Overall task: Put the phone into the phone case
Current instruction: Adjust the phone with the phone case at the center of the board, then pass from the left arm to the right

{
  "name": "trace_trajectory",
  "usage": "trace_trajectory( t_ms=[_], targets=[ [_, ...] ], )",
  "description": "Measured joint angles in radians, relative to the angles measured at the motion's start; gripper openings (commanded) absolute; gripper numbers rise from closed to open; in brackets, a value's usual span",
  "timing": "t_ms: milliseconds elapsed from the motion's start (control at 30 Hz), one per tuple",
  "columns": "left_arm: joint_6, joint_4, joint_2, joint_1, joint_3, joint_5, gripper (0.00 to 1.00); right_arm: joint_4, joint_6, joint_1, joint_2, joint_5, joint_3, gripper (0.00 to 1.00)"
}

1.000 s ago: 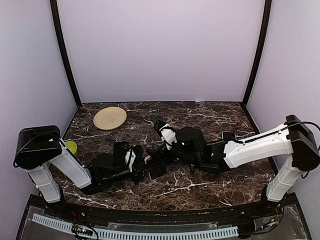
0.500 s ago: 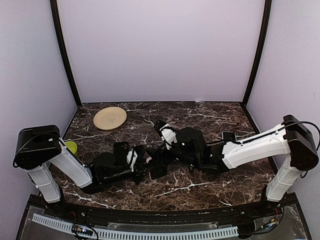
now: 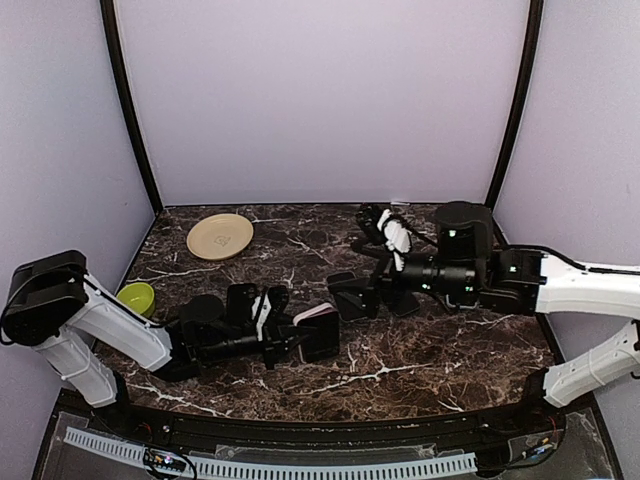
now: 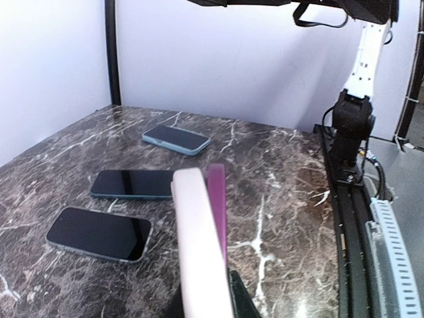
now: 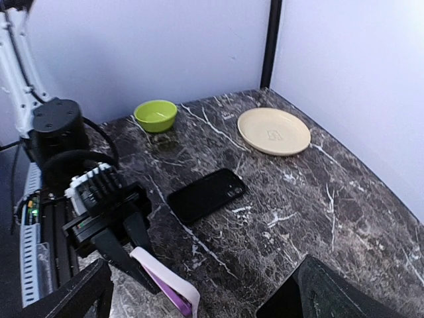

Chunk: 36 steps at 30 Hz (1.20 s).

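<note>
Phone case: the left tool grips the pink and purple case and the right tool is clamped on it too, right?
Not quite. The left tool grips the pink and purple phone case, but the right tool is open and apart from it, holding nothing, as the top external view shows.

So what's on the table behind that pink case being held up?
Three lie flat on the marble table: the near dark phone, the middle dark phone, and the far bluish phone. The pink case covers the strip directly behind it.
</note>
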Motion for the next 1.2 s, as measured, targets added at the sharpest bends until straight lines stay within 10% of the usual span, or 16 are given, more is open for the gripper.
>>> trace_trajectory(
  t_ms=[333, 700, 1200],
  targets=[
    [-0.1, -0.148, -0.206, -0.001, 0.099, 0.213, 0.0, -0.164, -0.03, -0.025, -0.2, -0.311, -0.08, 0.96],
    [-0.171, -0.204, -0.208, -0.027, 0.166, 0.301, 0.0, -0.148, 0.044, -0.024, -0.134, -0.348, -0.121, 0.72],
    [-0.229, -0.16, -0.177, -0.038, 0.196, 0.305, 0.01, -0.075, 0.077, -0.006, -0.062, -0.424, -0.121, 0.01]
  ],
)
